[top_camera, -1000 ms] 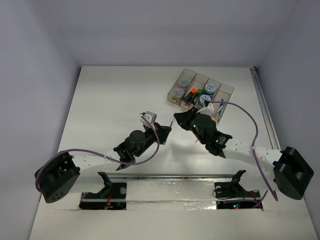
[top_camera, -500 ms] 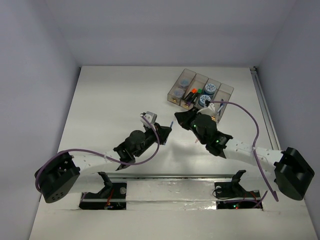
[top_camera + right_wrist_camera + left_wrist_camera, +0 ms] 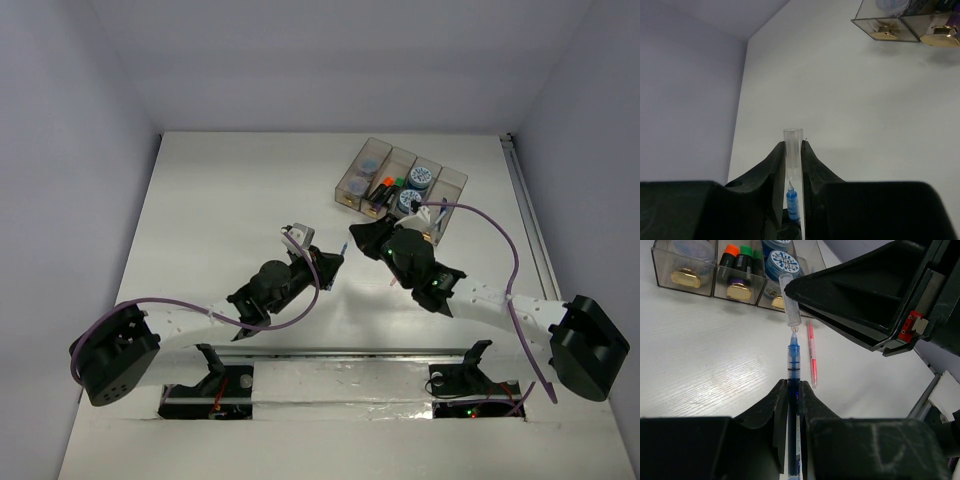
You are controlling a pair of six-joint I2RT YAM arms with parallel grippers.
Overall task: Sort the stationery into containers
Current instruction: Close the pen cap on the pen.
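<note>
Mostly, rolls (image 3: 788, 260) and markers (image 3: 744, 260) sat in the bins (image 3: 455, 185), upper right; the left hand (image 3: 792, 390) clamped a blue pen (image 3: 793, 357), the right hand (image 3: 793, 150) its cap (image 3: 793, 142), centre frame; a red pen (image 3: 812, 357) lay unsorted nearby.

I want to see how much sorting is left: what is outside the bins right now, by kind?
blue pen: 1, in the left gripper
red pen: 1, lying loose
clear pen cap: 1, in the right gripper
Total: 3
</note>
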